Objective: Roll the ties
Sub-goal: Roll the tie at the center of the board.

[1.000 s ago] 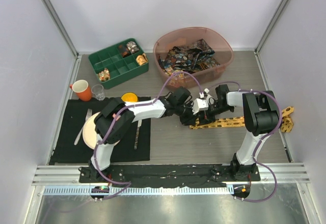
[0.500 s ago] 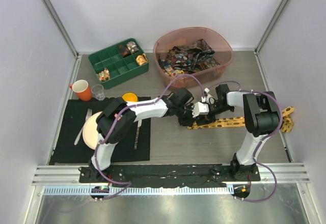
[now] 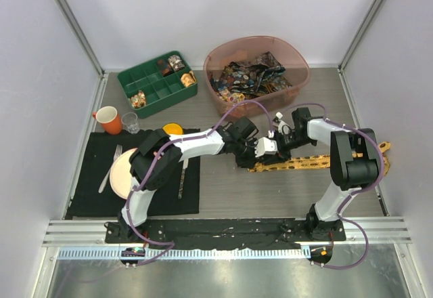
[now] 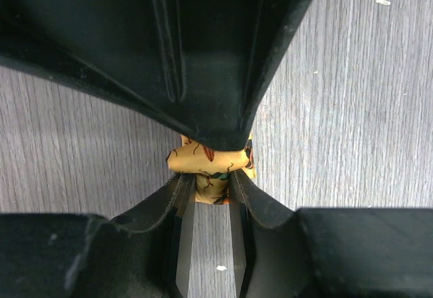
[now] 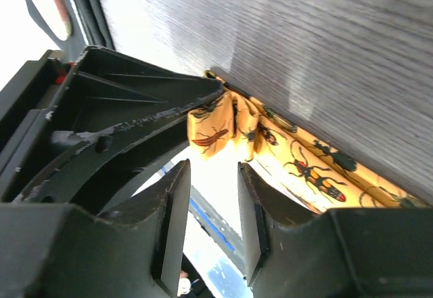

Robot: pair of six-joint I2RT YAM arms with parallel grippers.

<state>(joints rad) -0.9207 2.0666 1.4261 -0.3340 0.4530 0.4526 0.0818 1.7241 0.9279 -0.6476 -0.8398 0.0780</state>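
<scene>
Crosswise: yellow tie (image 3: 304,163) runs left-right, rolled end left.

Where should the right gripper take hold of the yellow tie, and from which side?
Probably pinch the bunched end beside the left gripper, coming down from above: it stands up thick off the table, while the rest lies flat.
</scene>
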